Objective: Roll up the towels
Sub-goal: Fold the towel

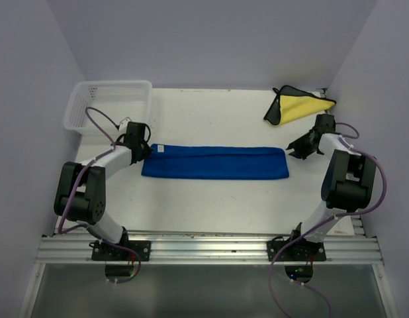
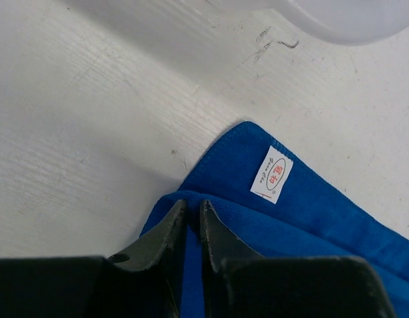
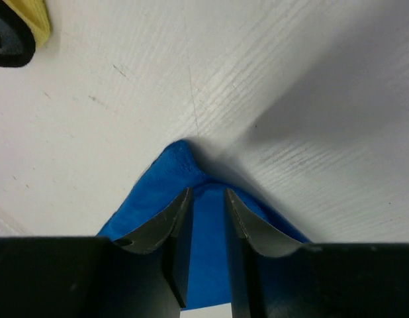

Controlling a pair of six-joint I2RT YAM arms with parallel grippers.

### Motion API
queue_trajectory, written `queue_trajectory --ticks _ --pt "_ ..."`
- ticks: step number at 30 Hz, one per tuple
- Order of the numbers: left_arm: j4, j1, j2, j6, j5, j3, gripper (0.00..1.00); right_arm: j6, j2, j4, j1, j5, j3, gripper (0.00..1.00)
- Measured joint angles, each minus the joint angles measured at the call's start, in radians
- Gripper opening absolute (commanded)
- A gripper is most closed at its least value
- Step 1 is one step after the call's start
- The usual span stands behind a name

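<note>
My left hand (image 2: 193, 212) and right hand (image 3: 208, 195), jaws narrowly parted, sit at opposite ends of the blue towel (image 1: 214, 162), stretched as a long strip across the tabletop (image 1: 211, 205), apparently for rolling; the yellow towel (image 1: 304, 106) lies unrolled beyond.

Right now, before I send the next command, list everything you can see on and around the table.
blue towel: one, royal blue, folded into a long strip across the table's middle
label: one, white, on the blue towel near its left end
yellow towel: one, yellow with dark edging, folded, far right corner
basket: one, white mesh, far left corner
table: one, white
rail: one, silver, near edge, under both arm bases
left arm: one, black and white, reaching to the strip's left end
right arm: one, black and white, reaching to the strip's right end
left fingers: two, black, narrowly apart; grip unclear
right fingers: two, black, slightly apart; grip unclear
</note>
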Motion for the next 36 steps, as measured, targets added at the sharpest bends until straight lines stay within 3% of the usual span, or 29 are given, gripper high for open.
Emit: queue_trajectory --ticks 4,13,18,20,22,25,28,31,33,36 --pt "0.0 0.004 0.013 0.0 -0.002 0.014 0.2 0.001 0.018 0.006 0.0 0.01 0.023 0.33" --pt "0.001 0.007 0.022 0.007 -0.009 0.056 0.37 0.0 0.029 0.004 0.0 0.014 0.072 0.45" --pt "0.0 0.013 0.034 0.013 -0.009 0.069 0.57 -0.008 0.029 0.0 0.007 0.014 0.108 0.48" --pt "0.0 0.016 0.034 0.019 -0.01 0.073 0.73 -0.018 0.029 -0.005 0.013 0.017 0.123 0.52" --pt "-0.002 0.021 0.034 0.028 -0.014 0.084 0.75 -0.032 0.028 -0.016 0.02 0.018 0.137 0.55" --pt "-0.006 0.026 0.027 0.037 -0.021 0.106 0.62 -0.054 0.023 -0.022 0.028 0.018 0.145 0.55" --pt "-0.006 0.03 -0.012 0.054 -0.015 0.114 0.43 -0.077 -0.002 -0.04 0.039 0.018 0.144 0.55" --pt "0.023 0.031 -0.077 0.063 0.029 0.084 0.09 -0.098 -0.046 -0.046 0.047 0.021 0.138 0.54" --pt "0.048 0.031 -0.117 0.066 0.074 0.041 0.0 -0.109 -0.074 -0.046 0.052 0.022 0.125 0.54" --pt "0.076 0.031 -0.14 0.069 0.139 -0.031 0.0 -0.122 -0.097 -0.047 0.059 0.021 0.104 0.54"
